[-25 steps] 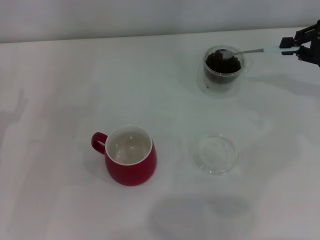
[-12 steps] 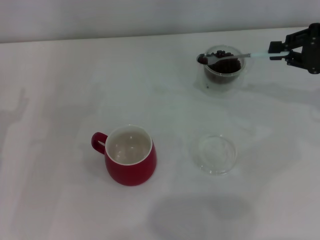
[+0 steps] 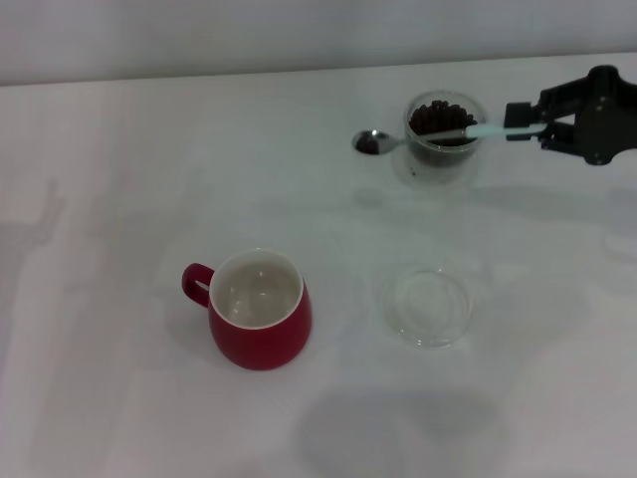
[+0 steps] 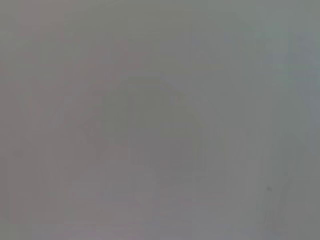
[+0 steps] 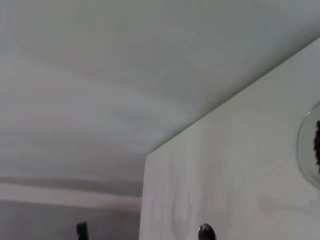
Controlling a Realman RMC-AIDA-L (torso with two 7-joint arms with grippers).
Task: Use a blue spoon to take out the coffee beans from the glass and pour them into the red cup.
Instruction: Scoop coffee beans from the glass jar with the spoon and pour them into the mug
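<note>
One gripper [image 3: 525, 117], the right, is clamping the spoon [image 3: 423, 135] handle, its bowl hanging beyond the glass [image 3: 443, 137] of beans [image 3: 441, 118], apparently holding few. Carrying it level toward the cup [image 3: 261, 323] should be limiting spills.

i count one blue spoon [image 3: 430, 135], and it is the only piece of cutlery before me. one glass [image 3: 444, 135] stands on the table [image 3: 149, 169], holding coffee beans [image 3: 441, 118] too many and too tightly heaped for me to number; none lie loose that i can make out. one red cup [image 3: 260, 324], with a single loop handle. one flat clear saucer [image 3: 429, 306]. that makes three vessels in all. of my own grippers, one shows in the head view, my right gripper [image 3: 526, 120]; the left does not appear anywhere. one table carries everything.
</note>
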